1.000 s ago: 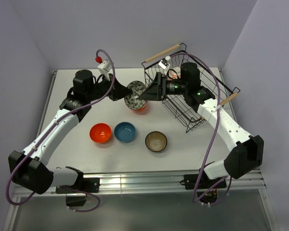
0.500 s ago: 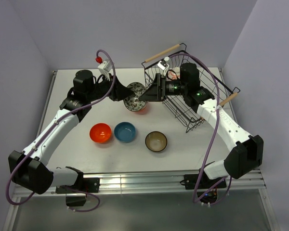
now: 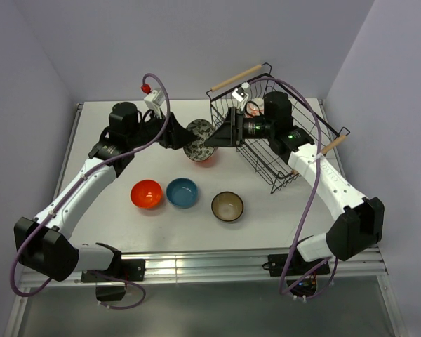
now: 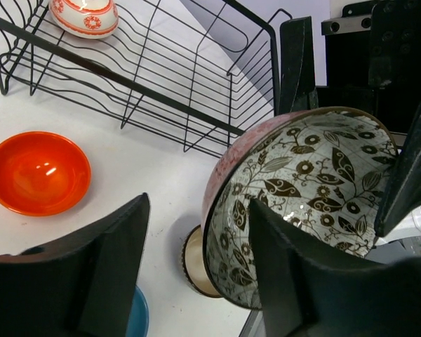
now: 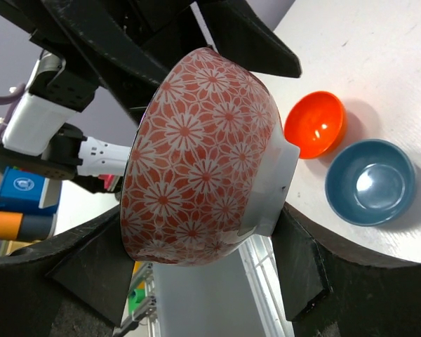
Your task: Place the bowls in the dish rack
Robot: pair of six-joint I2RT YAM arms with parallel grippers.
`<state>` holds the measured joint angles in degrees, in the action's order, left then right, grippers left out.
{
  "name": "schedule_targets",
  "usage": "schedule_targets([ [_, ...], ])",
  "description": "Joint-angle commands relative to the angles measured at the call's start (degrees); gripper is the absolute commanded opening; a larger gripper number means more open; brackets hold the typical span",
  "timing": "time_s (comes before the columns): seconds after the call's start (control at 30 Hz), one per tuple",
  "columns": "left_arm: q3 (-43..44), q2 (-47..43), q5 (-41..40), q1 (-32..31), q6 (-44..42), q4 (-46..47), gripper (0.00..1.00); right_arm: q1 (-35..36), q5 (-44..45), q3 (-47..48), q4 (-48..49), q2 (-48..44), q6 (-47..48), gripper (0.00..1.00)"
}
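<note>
the right gripper clamps the grey-and-white patterned bowl, tilted in the air beside the dish rack at the table's far right corner. the left gripper is spread, straddling the bowl's rim. if a finger snags there, it could jolt the bowl loose.

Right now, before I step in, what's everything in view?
dish rack: 1, black wire, back right of the table
plain orange bowls: 2, orange, one front left, one partly hidden under the patterned bowl
blue bowl: 1, blue, beside the front orange one
brown bowl: 1, dark brown, beige inside, front centre
orange-and-white bowl: 1, inside the dish rack
patterned bowl: 1, grey-and-white inside, red floral outside, held in the air
left gripper: 1, black, open at the bowl's rim
right gripper: 1, black, shut on the patterned bowl
</note>
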<state>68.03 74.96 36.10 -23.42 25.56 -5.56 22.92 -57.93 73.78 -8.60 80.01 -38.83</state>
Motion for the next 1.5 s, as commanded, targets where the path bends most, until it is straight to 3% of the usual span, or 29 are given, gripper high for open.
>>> schedule_targets([
  [0.0, 1.14, 0.01, -0.76, 0.22, -1.04, -0.24, 0.66, -1.03, 0.36, 1.98, 0.61, -0.56, 2.61, 0.0],
  [0.4, 1.49, -0.78, -1.9, 1.79, -1.04, -1.47, 0.83, -7.35, 5.19, 3.56, -7.13, -0.29, 11.49, 0.0],
  [0.5, 2.1, -0.69, -2.78, 2.67, -1.22, -2.78, 0.97, -9.9, 6.51, 5.05, -10.11, -0.03, 15.0, 0.0],
  [0.6, 3.33, -0.34, -2.96, 3.99, -1.48, -4.71, 0.98, -12.45, 8.53, 7.86, -14.41, 0.58, 19.3, 0.0],
  [0.8, 4.83, -0.08, -7.0, 7.06, -1.83, -8.06, 1.0, -17.64, 20.64, 16.47, -26.19, 1.99, 30.99, 0.0],
  [0.93, 5.27, 0.01, -10.95, 8.65, -1.31, -10.08, 1.0, -18.0, 34.27, 21.04, -31.47, 3.75, 41.17, 0.0],
  [1.1, 5.01, 0.54, -18.34, 9.97, 0.36, -11.58, 0.99, -18.08, 48.95, 30.27, -39.29, 11.82, 47.7, 0.0],
  [1.47, 3.95, 0.8, -20.1, 10.85, 0.37, -12.46, 0.99, -18.0, 68.73, 36.08, -37.1, 25.88, 58.95, 0.0],
])
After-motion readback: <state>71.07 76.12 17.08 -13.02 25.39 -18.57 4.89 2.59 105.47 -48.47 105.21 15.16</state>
